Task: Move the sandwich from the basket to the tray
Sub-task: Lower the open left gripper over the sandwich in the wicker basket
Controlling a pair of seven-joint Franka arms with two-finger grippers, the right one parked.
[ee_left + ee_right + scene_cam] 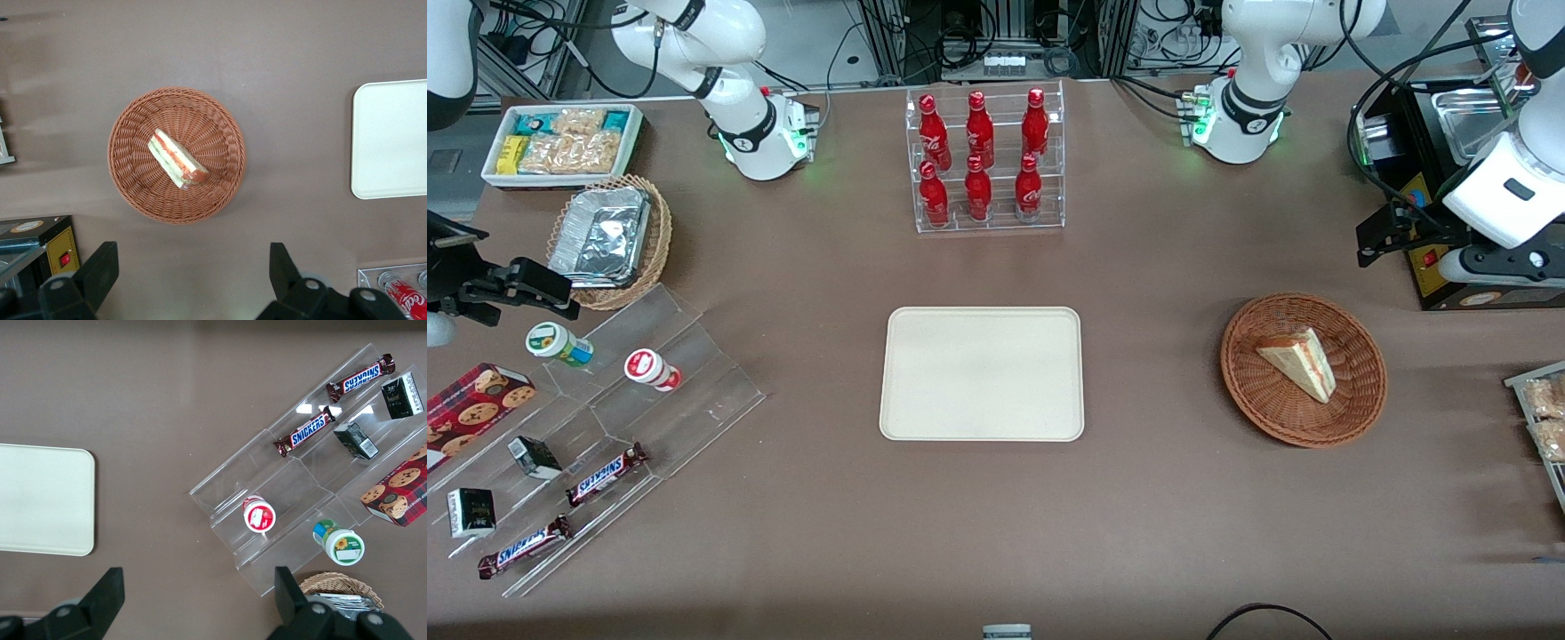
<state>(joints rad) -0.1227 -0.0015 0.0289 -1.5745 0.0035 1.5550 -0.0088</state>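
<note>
I have the pincer (pixel 187 280) spread wide and holding nothing, hanging high above the surface (pixel 1156 498), not yet down over the basket (pixel 1304 370). The sandwich (pixel 1299 362) lies on its side in the middle of the basket, its filling edge showing in the wrist view. The tray (pixel 982 373) sits well apart from the basket, toward the parked arm's end, with nothing on it.

My worry is the bread: it looks soft, so a hard squeeze could crush it or push the layers apart. If I descend off-centre, a fingertip may catch the woven rim and drag the basket along.
</note>
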